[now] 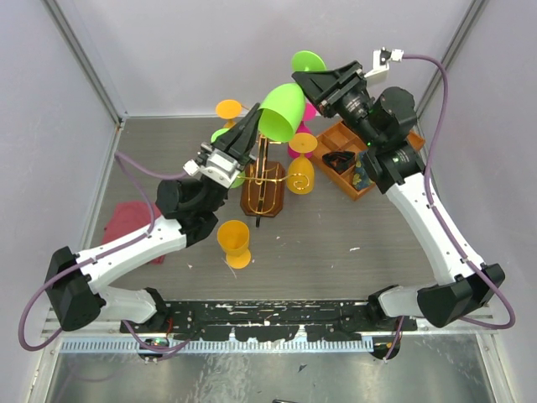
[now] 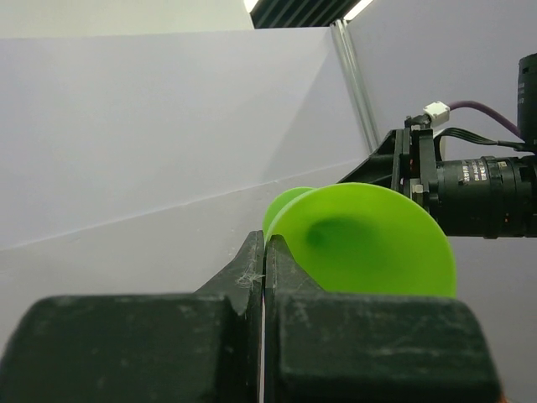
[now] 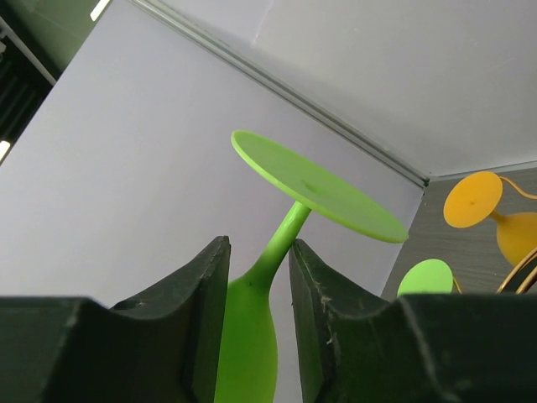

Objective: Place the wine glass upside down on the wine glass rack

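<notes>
The wine glass (image 1: 281,113) is hanging in the air above the wine glass rack (image 1: 262,191), tilting with its foot up and far and its mouth pointing down toward the near left. It is not yet sitting on any wire arm. The right gripper (image 1: 312,84) is closing on it, jaws still partly open around the stem near the bowl. The left gripper (image 1: 250,130) is meeting the bowl's rim. Its jaws are pressing almost together and appear to be pinching the thin wall, which looks like a two-handed steadying or a handover. Judging from this, the lifting and most of the turning over are done. Lowering the glass and sliding its stem into a free arm so the foot catches are what is left.

Space is looking tight. A magenta glass (image 1: 302,144) and an orange glass (image 1: 300,178) are crowding the rack's right side, and another orange foot (image 1: 228,109) is showing to the far left. A loose orange glass (image 1: 235,243) is standing on the desk (image 1: 352,243) just near the rack. The orange tray (image 1: 342,138) is lying to the right, under the right arm, and a red cloth (image 1: 126,220) is lying well apart on the left.
</notes>
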